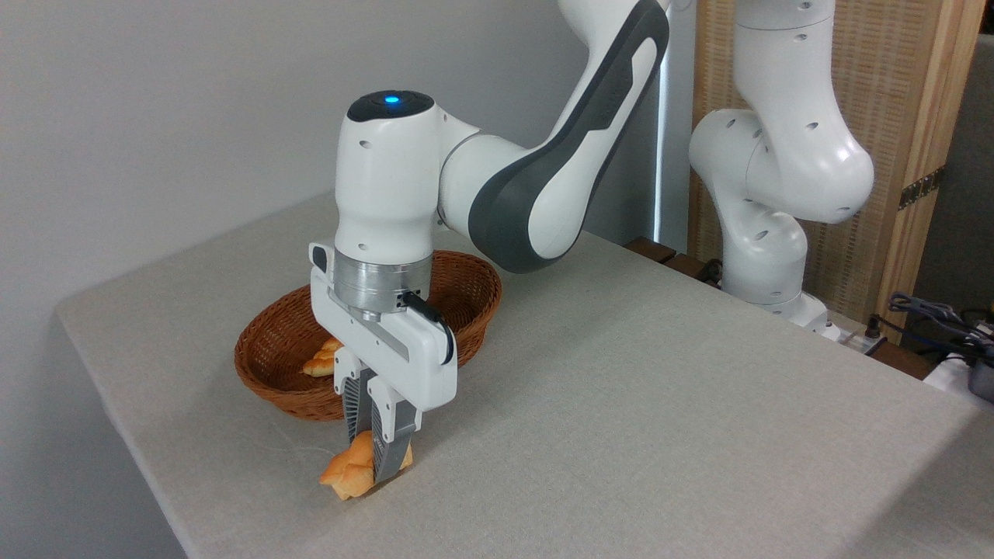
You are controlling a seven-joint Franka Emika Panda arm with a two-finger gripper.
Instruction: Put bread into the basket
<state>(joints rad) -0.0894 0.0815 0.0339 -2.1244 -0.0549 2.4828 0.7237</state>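
**Tool pinching the roll in front of the basket**

The tool (377, 458) points straight down in the lower left-centre of the frame, its two ribbed fingers (388, 442) drawn narrow and closed on the bread (351, 472). The orange-golden, lumpy roll sticks out to the lower left of the fingertips, at the level of the beige cloth-covered surface (621, 404); whether its underside touches the cloth or sits just off it cannot be told.

The basket (272, 365), oval and reddish-brown wicker, sits on the surface just behind and above the roll in the frame, partly hidden by the tool's white body. Inside it, near its lower left wall, a paler piece of bread (322, 359) shows beside the tool's housing.

The white and grey arm (536, 186) reaches in from the upper centre of the frame, a blue light (390, 98) glowing on top of the wrist. The arm's base column (769, 178) stands at the right, in front of a woven wooden-framed screen (901, 116). Cables (932, 314) lie at the far right edge.
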